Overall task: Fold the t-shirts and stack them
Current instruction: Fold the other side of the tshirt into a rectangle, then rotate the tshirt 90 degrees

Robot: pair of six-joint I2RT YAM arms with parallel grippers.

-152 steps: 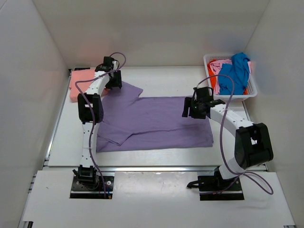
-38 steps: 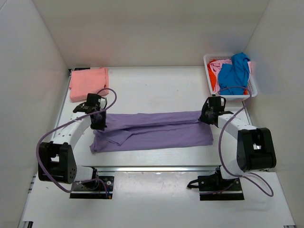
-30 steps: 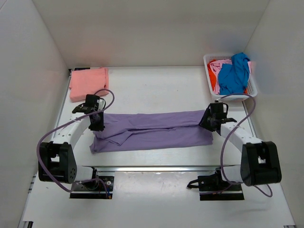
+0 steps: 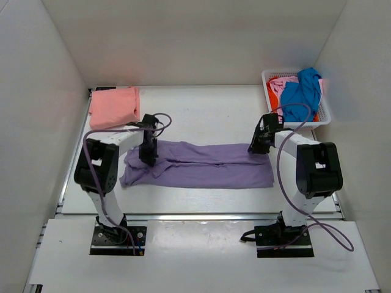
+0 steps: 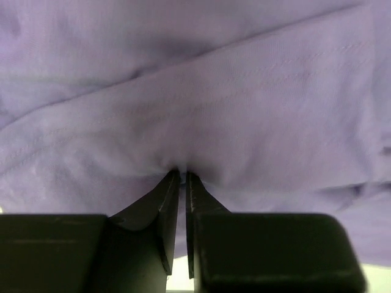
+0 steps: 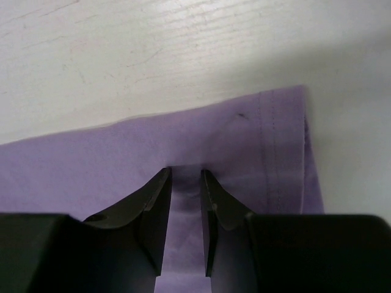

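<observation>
The left tool (image 5: 181, 174) is clenched: its two dark jaws stand all but together, and a pucker of the lavender-purple cloth t-shirt (image 5: 201, 104) is drawn into their tips. The right tool (image 6: 186, 177) has its jaws a narrow slit apart, with the same cloth showing in the slit. Whether it pinches the cloth or only rests on it, I cannot tell.

From above, the tips of both tools are hidden under their own wrist bodies. The left wrist view is almost wholly cloth, so nothing around the grasp shows there. The shirt's collar and sleeves cannot be made out in the lumpy left end. In the white plastic lattice basket (image 4: 269, 82) at the far right corner, a bright blue t-shirt (image 4: 302, 91) covers most of the heap. Only scraps of orange-red cloth (image 4: 275, 82) and pink cloth (image 4: 287, 79) show beside it.

A second ago the left tool sat nearer the shirt's left end and the right tool stood at its right end. Now both are further inward, and the left arm is drawn in over its base. Five seconds ago the shirt lay spread wide; it is now a narrower band.

That band lies on the white worktop (image 4: 201, 116) between the arms, its long axis running left to right. A stitched hem marks the end toward the robot's right. A folded salmon-pink cloth t-shirt (image 4: 113, 105) lies well apart at the far left corner.
</observation>
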